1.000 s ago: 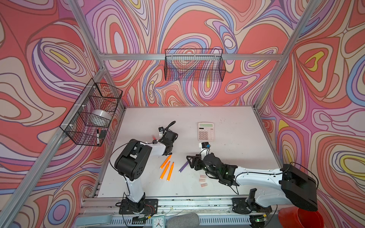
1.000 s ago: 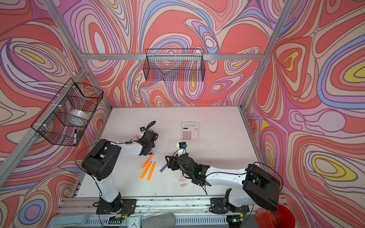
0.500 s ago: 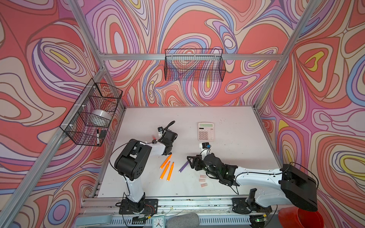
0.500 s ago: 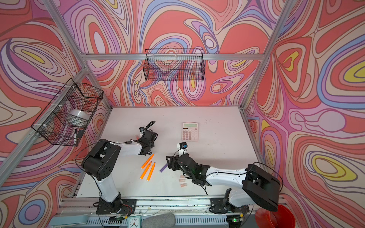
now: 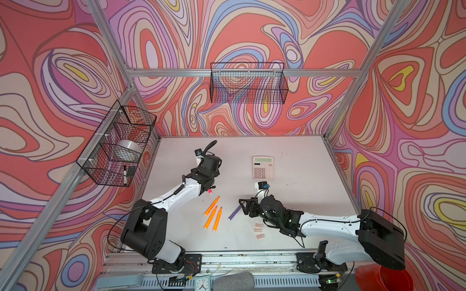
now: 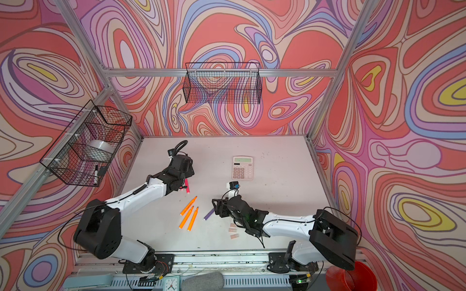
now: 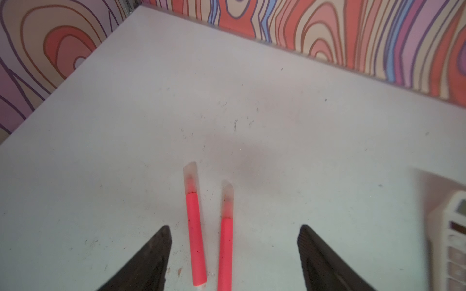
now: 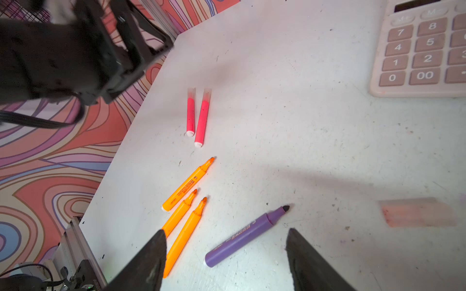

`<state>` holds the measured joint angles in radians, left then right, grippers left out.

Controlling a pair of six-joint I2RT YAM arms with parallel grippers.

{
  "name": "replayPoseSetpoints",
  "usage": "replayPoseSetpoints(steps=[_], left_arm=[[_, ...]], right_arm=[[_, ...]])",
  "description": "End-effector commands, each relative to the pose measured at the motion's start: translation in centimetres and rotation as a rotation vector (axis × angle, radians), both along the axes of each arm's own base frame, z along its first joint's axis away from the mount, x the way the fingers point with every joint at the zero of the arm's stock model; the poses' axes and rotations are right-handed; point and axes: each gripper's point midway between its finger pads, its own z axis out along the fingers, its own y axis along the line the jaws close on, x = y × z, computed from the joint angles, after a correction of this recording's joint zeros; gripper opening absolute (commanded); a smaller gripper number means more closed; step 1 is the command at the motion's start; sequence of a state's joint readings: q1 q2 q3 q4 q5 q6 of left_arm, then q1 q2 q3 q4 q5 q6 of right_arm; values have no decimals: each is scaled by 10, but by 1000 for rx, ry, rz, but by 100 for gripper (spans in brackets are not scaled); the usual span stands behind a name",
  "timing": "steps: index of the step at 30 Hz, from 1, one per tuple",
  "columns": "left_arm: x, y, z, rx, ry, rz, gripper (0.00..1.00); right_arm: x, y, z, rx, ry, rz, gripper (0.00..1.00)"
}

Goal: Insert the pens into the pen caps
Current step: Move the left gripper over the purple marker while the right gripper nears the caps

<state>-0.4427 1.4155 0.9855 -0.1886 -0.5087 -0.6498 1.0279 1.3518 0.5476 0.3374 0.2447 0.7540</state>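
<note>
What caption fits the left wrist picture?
Two capped pink pens lie side by side on the table, framed by the open left fingers.

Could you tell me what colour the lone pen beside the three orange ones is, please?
The pen is purple with a dark tip, clearest in the right wrist view.

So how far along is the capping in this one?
Done: two pink pens lie capped, side by side. In hand: nothing. The left gripper is open above them and the right gripper is open over the purple pen. Left: that pen and three orange pens lie uncapped on the table; only three loose caps show.
</note>
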Motion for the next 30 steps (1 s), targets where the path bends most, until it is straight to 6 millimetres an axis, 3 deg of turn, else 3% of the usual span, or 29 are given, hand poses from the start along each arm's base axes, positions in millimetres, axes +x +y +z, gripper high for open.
replayPoseSetpoints(steps=[1, 2, 3, 6, 9, 11, 15, 20, 25, 30], left_arm=[[-27, 24, 12, -22, -11, 83, 98], [-32, 28, 13, -31, -51, 92, 100], [-36, 29, 11, -36, -82, 79, 95], [-49, 14, 6, -51, -102, -80, 94], [-65, -14, 1, -106, -45, -278, 91], [-75, -27, -5, -139, 2, -364, 100], [-92, -54, -27, -208, 120, -498, 87], [-120, -100, -59, -212, 257, -680, 85], [-147, -149, -69, -388, 334, -886, 82], [-161, -152, -81, -426, 404, -908, 81]], right_arm=[[1, 1, -2, 11, 3, 2, 77], [2, 2, -2, 13, 3, 2, 77], [2, 2, -3, 13, 5, 4, 77], [2, 3, -2, 13, 8, 9, 77], [3, 2, -1, 15, 4, 5, 76], [3, 0, 0, 17, 1, 2, 77], [5, -5, 3, 14, -6, -19, 76], [13, -24, 1, -20, 9, -98, 73], [20, -46, -2, -2, 50, -155, 69], [19, -60, -4, -18, 64, -184, 68]])
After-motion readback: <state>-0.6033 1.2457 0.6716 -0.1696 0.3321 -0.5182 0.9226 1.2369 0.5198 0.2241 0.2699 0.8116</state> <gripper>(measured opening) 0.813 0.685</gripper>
